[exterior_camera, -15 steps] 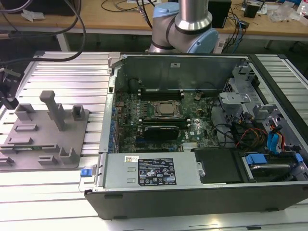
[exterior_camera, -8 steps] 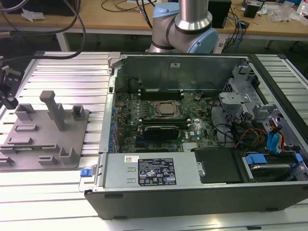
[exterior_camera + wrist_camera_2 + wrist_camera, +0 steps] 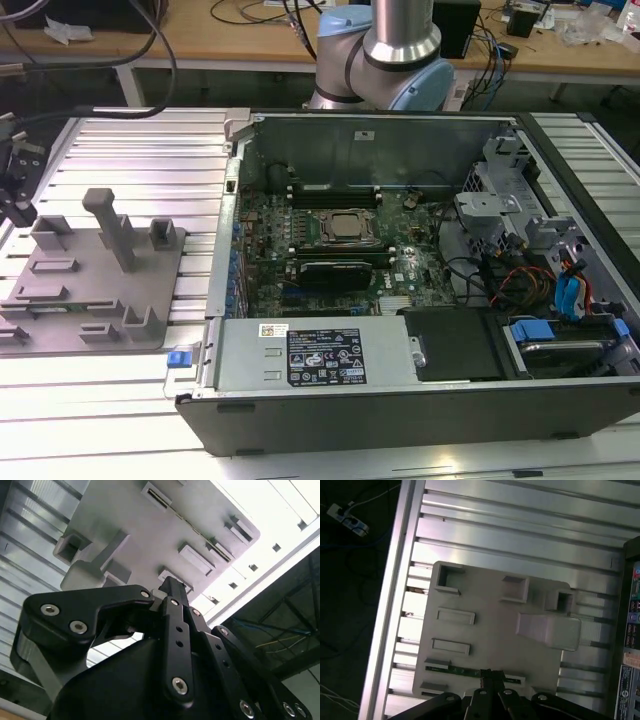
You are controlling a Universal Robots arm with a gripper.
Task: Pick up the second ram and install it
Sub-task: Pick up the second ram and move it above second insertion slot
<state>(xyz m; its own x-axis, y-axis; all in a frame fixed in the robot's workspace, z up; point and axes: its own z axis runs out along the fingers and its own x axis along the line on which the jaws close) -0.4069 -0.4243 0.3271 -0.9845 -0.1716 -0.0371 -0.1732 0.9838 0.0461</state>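
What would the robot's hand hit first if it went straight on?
Probably the second ram, the thin green strip in the grey holder plate; the hand points right at it, though depth is unclear.

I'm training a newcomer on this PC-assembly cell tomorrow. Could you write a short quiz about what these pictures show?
1. True or false: in the first wrist view the claw has its fingers spread wide apart.
2. In the first wrist view the second ram is: A) lifted in the claw, B) resting in the grey holder plate, C) broken in two.
3. Fill in: in the exterior view the holder plate stands on the exterior view's ____ of the open computer case.

Key: 1 false, the fingers meet at the tip. 2 B. 3 left.
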